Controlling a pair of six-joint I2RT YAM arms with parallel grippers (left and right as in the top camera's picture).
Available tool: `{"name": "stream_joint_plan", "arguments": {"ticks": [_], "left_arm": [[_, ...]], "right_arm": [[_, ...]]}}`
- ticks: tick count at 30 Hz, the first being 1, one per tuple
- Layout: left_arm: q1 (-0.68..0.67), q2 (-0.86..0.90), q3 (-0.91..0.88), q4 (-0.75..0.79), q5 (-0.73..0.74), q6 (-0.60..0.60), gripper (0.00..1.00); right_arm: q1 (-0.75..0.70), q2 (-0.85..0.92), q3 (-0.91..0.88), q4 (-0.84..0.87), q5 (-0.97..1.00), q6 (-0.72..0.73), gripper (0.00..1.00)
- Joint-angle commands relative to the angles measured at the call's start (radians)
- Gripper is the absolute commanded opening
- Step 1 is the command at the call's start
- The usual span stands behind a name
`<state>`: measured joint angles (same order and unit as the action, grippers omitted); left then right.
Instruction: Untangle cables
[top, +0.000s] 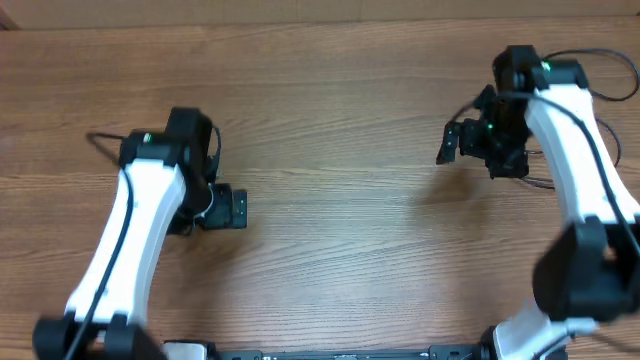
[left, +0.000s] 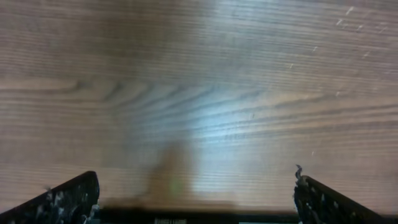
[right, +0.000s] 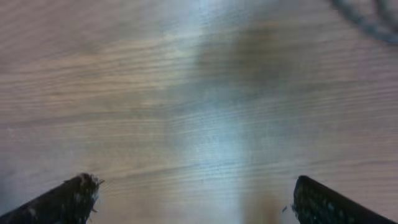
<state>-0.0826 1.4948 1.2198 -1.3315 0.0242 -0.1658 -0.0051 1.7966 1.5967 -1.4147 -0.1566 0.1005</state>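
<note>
- Both arms hover over the wooden table (top: 330, 90), and neither one is carrying anything.
- Left gripper (left: 196, 185): jaws spread wide, with only bare wood grain between them.
- Right gripper (right: 194, 182): also spread wide, and there's nothing between its fingers either.
- Now the cables (right: 367, 18): in the right wrist view a blurred dark cord crosses the far right corner, well outside that gripper's span.
- From overhead, a thin black loop (top: 605, 54) trails at the far right beside the right arm. I can't tell whether it belongs to the tangle or to the arm.
- First risk, as I read it: the cords lie close to the right arm and may be partly under it. A swing of that arm could drag or snag them and pull a knot tighter.
- Second risk: these strands are very thin and lie flat on the wood, so wide jaws closing on them could pinch the table and slip off.
- Third risk: with this much blur, a grab could catch two strands at once instead of one.
- On looks: thin, black and limp, lying in a loose curve. No plug ends are visible from here.
- The left arm is well away from any of it, on the left side.
</note>
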Motion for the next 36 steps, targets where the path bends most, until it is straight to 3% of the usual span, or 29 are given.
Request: {"name": "stream_joint_plan", "arguments": {"ticks": [1,9,13,21,36], "left_arm": [[0.004,-0.169,-0.090,0.077,-0.007,-0.018,1.00],[0.004,-0.575,-0.304,0.336,-0.023,-0.036,1.00],[0.004,-0.729,-0.367,0.377,-0.063,-0.070,1.00],[0.004,-0.756,-0.369,0.360,-0.068,-0.070,1.00],[0.004,-0.715,-0.369,0.360,-0.068,-0.070,1.00]], "right_arm": [[-0.002,-0.167,-0.103,0.082,0.006,0.001,1.00],[-0.002,-0.523,-0.350,0.345,0.007,-0.019,1.00],[-0.002,-0.711,-0.425,0.411,0.016,-0.019,1.00],[-0.002,-0.826,-0.428,0.406,0.055,-0.019,1.00],[-0.002,-0.734,-0.428,0.406,0.055,-0.019,1.00]]}}
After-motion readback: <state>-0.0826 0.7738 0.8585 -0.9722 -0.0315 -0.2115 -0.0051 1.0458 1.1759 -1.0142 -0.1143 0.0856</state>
